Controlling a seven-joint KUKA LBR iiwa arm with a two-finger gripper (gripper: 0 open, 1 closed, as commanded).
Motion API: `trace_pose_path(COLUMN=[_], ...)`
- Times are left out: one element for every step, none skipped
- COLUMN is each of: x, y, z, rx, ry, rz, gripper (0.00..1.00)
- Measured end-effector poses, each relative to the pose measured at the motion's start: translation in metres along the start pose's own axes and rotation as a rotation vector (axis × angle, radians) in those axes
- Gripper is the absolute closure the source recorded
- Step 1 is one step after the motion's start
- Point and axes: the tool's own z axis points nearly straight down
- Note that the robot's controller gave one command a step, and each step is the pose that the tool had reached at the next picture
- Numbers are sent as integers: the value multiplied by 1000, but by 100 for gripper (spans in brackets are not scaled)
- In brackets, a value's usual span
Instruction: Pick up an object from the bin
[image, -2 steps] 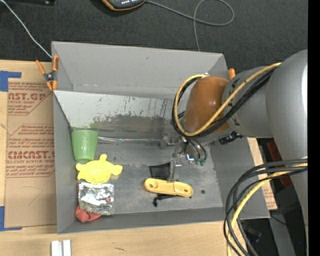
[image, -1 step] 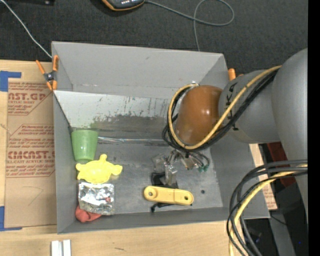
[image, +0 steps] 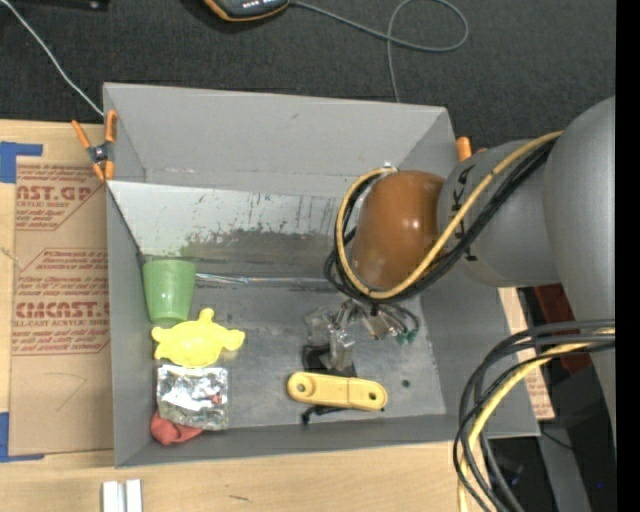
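My gripper (image: 338, 345) hangs low over the bin floor right of centre, under the brown wrist cover. Its metal fingers point down just above a yellow tool with a black part (image: 336, 391) that lies flat near the bin's front wall. A small black piece (image: 316, 358) sits right beside the fingertips. Nothing shows between the fingers.
Along the left side lie a green cup (image: 168, 289), a yellow duck-shaped toy (image: 196, 341), a crumpled silver foil packet (image: 191, 394) and a red thing (image: 172, 431) at the front left corner. The arm and its cables fill the right side.
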Motion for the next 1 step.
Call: trace_pose_path(x=[-15], y=[-1], z=[-162], rx=[1], ry=[-4], rz=[81], gripper=[100])
